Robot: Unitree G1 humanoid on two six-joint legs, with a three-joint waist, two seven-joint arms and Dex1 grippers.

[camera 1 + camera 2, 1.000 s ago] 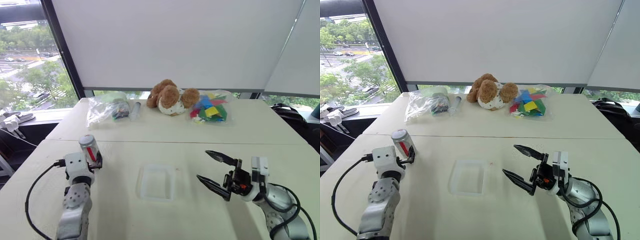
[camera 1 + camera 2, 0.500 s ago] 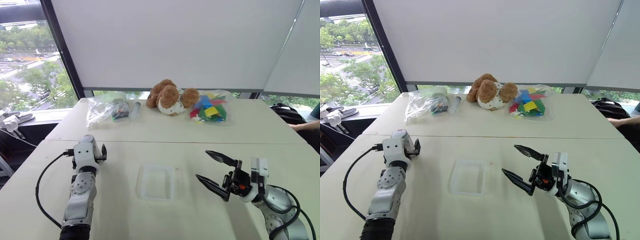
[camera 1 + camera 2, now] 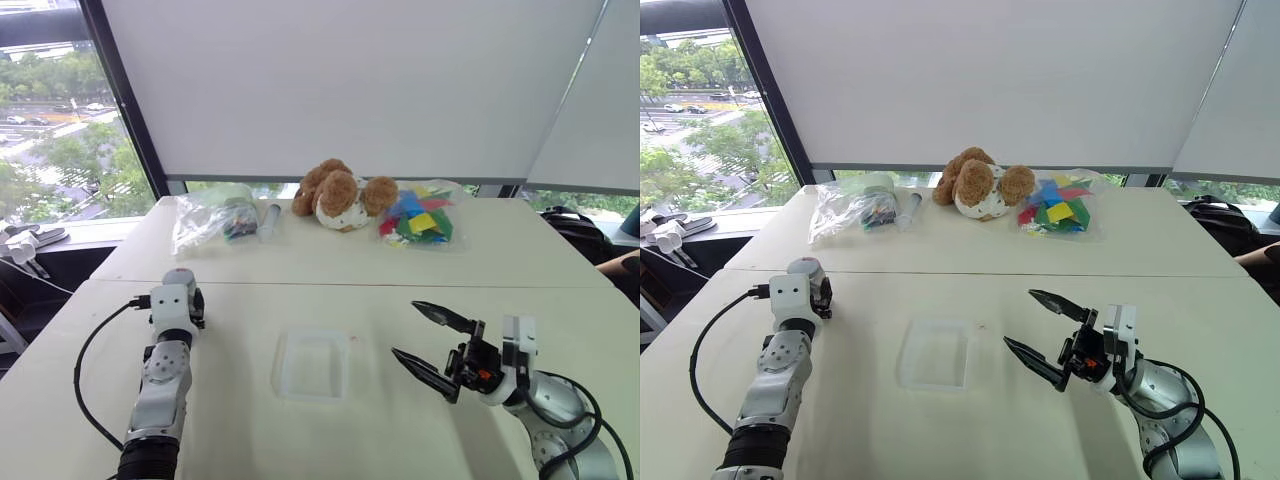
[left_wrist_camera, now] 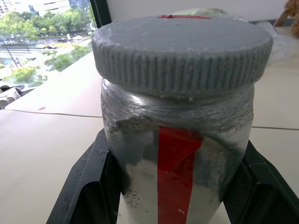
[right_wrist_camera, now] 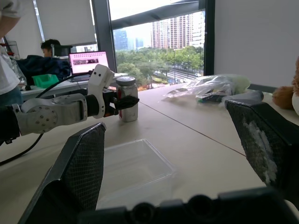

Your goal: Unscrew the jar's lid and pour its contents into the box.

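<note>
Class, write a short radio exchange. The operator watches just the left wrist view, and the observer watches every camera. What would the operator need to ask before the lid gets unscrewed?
Operator: Does the jar stand on the table?
Observer: Yes, it appears to rest upright on it.
Operator: Where is the box?
Observer: It lies flat to the jar's right, between the two arms and apart from the jar.
Operator: Is the right claw ready for the lid?
Observer: It is open, but it hovers on the far side of the box, well clear of the jar.
</note>
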